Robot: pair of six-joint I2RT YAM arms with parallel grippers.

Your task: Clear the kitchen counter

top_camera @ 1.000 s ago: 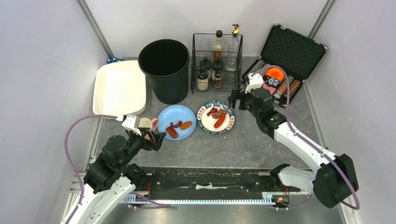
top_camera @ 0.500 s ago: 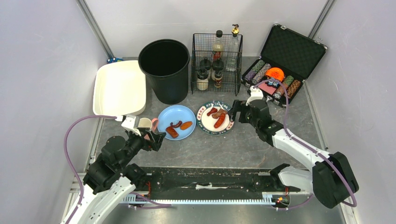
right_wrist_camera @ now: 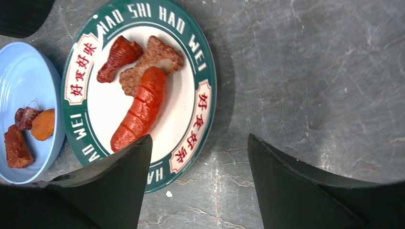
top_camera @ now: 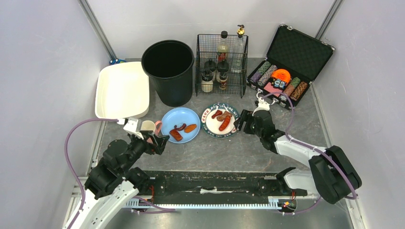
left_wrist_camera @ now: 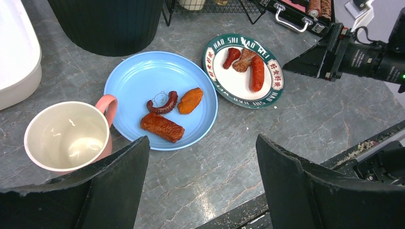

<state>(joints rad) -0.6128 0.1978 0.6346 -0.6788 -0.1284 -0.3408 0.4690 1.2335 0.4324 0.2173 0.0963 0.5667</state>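
Note:
The dark grey stone-look kitchen counter (top_camera: 267, 150) carries a blue plate (top_camera: 180, 125) with three food pieces and a green-rimmed white plate (top_camera: 220, 120) with sausages. A pink mug (top_camera: 152, 126) stands left of the blue plate. My left gripper (top_camera: 161, 141) is open and empty, high over the counter just near of the mug (left_wrist_camera: 67, 136) and blue plate (left_wrist_camera: 143, 81). My right gripper (top_camera: 241, 121) is open and empty, low at the right rim of the green-rimmed plate (right_wrist_camera: 203, 109), one finger over the plate's edge.
A black bucket (top_camera: 168, 70), a white tray (top_camera: 122, 89), a wire rack of bottles (top_camera: 221, 57) and an open case of poker chips (top_camera: 286, 62) stand along the back. A black rail frame (top_camera: 215, 183) runs along the near edge.
My right gripper has moved from the poker chip case down and toward me to the right rim of the green-rimmed plate. The left arm has barely moved.

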